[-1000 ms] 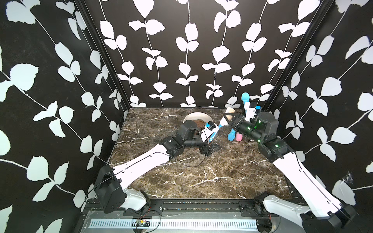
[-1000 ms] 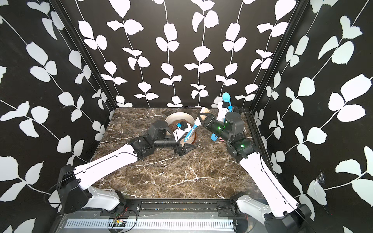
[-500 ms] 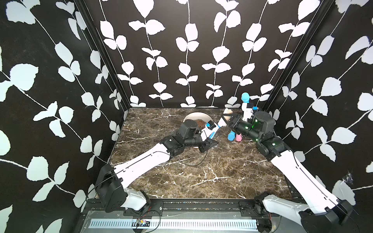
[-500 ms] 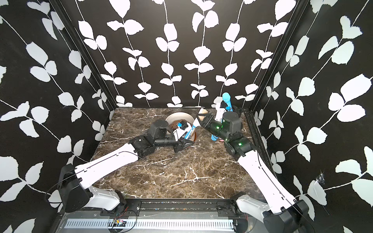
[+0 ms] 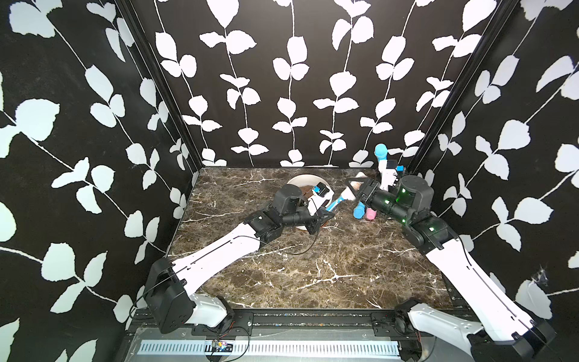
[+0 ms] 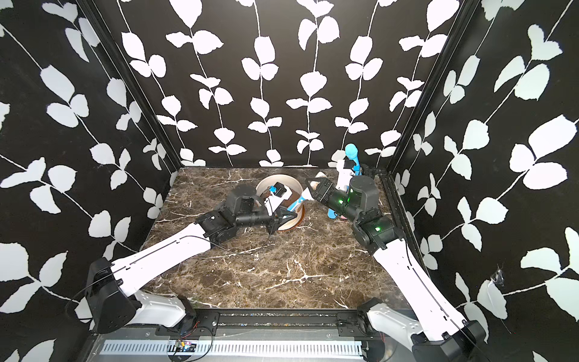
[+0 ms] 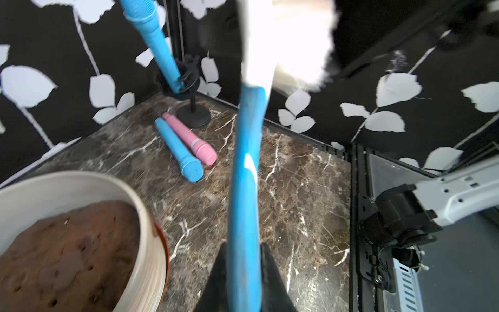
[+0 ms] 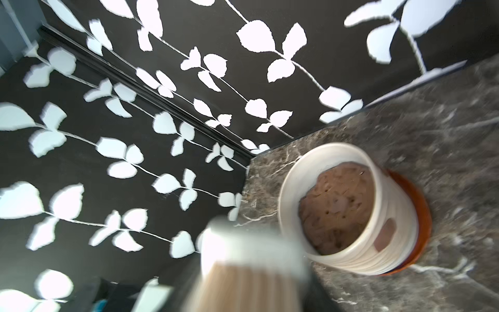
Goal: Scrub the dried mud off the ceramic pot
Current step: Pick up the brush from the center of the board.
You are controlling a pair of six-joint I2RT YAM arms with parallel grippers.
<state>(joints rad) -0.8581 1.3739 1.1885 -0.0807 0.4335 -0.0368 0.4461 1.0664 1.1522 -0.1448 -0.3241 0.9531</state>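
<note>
Noted left end effector clenched on blue handle of brush, just beside ceramic pot. Found pot upright on terracotta saucer at rear middle of desk, brown soil inside. Logged one dried mud patch on ribbed outer wall. Saw right end effector straddling brush head; cannot tell whether gripping or released.

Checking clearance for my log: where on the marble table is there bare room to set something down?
Free: the front half of the table, between the left arm and right arm, and the back-left corner beside the pot. Crowded: back right, where the brush, right gripper, loose blue microphone, pink microphone and the stand cluster.
</note>
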